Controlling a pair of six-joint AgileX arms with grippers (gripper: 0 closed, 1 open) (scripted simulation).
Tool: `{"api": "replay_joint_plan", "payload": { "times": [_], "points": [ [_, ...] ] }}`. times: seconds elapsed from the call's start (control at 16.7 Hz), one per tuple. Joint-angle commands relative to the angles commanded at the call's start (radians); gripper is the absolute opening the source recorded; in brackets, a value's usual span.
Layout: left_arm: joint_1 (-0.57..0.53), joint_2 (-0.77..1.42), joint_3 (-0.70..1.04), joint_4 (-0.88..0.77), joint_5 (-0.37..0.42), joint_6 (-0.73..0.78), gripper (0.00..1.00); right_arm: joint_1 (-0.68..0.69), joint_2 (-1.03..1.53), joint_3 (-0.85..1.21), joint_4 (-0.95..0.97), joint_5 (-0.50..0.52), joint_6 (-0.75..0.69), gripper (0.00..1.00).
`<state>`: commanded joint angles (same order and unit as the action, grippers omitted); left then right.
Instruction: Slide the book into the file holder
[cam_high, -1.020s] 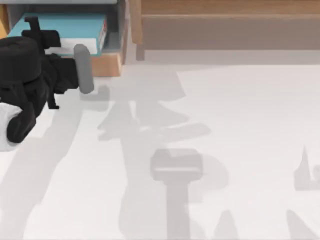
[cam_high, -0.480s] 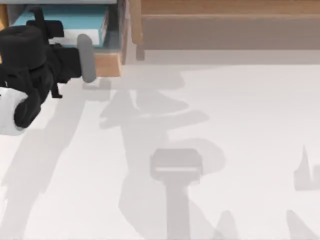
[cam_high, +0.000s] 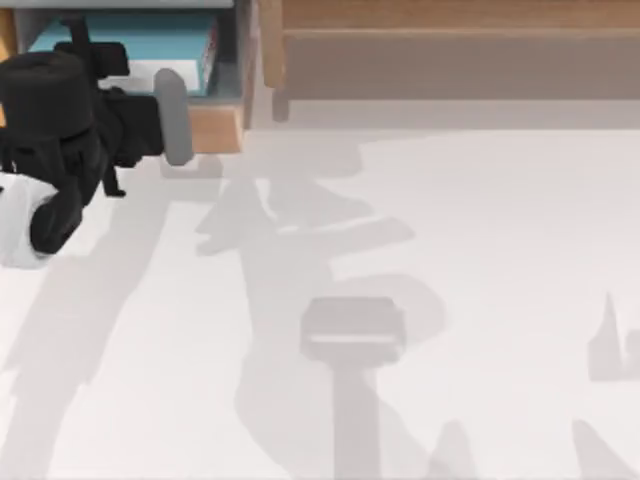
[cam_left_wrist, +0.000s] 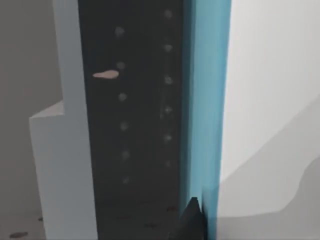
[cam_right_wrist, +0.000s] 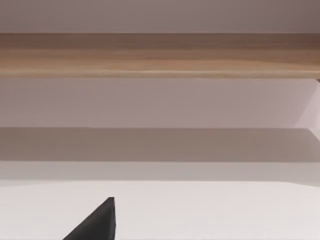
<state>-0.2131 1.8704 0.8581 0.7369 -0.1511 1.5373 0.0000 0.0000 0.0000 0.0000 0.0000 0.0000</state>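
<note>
The teal-blue book (cam_high: 150, 38) lies inside the file holder (cam_high: 216, 128) at the table's far left, between its grey walls and behind its light wooden front panel. Small red marks show on the book's right edge. My left gripper (cam_high: 130, 95) reaches over the holder's front and is shut on the book, one grey finger (cam_high: 172, 115) lying across the front panel. The left wrist view has the book's teal cover (cam_left_wrist: 207, 100) running beside a dark fingertip (cam_left_wrist: 192, 220), with a grey holder wall (cam_left_wrist: 70, 150) to one side. My right gripper (cam_right_wrist: 95, 222) hangs over bare table.
A long brown wooden shelf (cam_high: 450, 50) runs along the far edge, right of the file holder; it also crosses the right wrist view as a wooden shelf (cam_right_wrist: 160, 55). The white table (cam_high: 450, 250) carries arm shadows.
Over the last second my left gripper moved toward the far edge and the book went deeper into the file holder. In the last half second it hardly moved.
</note>
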Motion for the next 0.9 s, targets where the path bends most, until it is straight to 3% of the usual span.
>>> {"api": "replay_joint_plan", "payload": {
  "times": [0.54,0.9],
  "points": [
    [0.0,0.0,0.0,0.0,0.0,0.0,0.98,0.0,0.0,0.0,0.0,0.0,0.0,1.0],
    [0.0,0.0,0.0,0.0,0.0,0.0,1.0,0.0,0.0,0.0,0.0,0.0,0.0,1.0]
  ]
}}
